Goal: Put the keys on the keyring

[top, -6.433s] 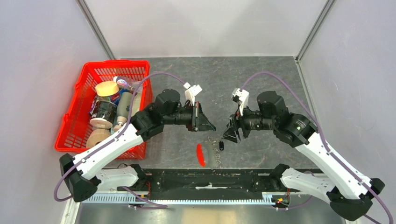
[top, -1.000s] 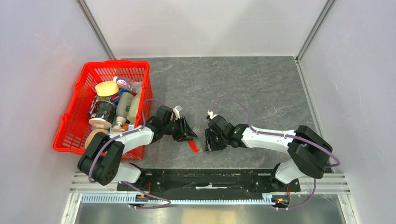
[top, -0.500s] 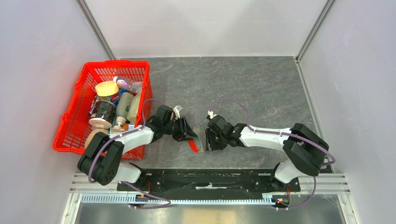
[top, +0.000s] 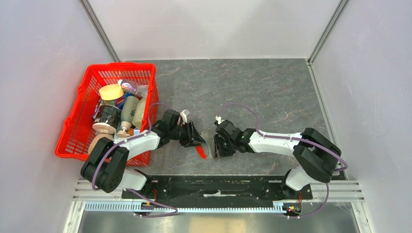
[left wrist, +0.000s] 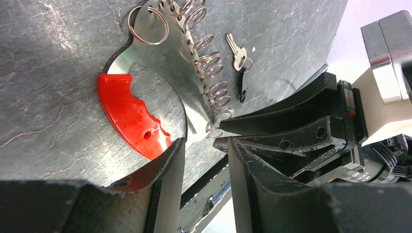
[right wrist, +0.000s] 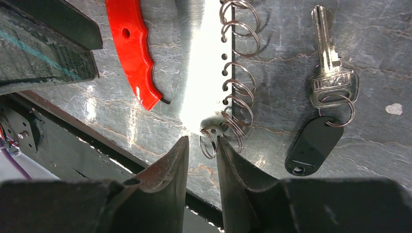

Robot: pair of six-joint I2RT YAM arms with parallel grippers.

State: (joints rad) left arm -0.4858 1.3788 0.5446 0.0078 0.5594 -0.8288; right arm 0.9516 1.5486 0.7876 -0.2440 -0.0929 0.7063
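Grey veined table [top: 272,92], pale walls [top: 218,24] — left fingers [left wrist: 167,179] half-spread and empty, right fingers [right wrist: 170,170] narrowly flank the end ring of the keyring [right wrist: 204,73]; from above, the right arm [top: 272,141] hides the keys [right wrist: 330,92].

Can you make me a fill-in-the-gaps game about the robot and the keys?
The keys have a silver key and a ____ fob.
The keyring has a curved ____ strip.
The basket stands on the ____ arm's side.
The ____ end effector has its fingertips either side of one small ring.
Missing words: black, red, left, right.
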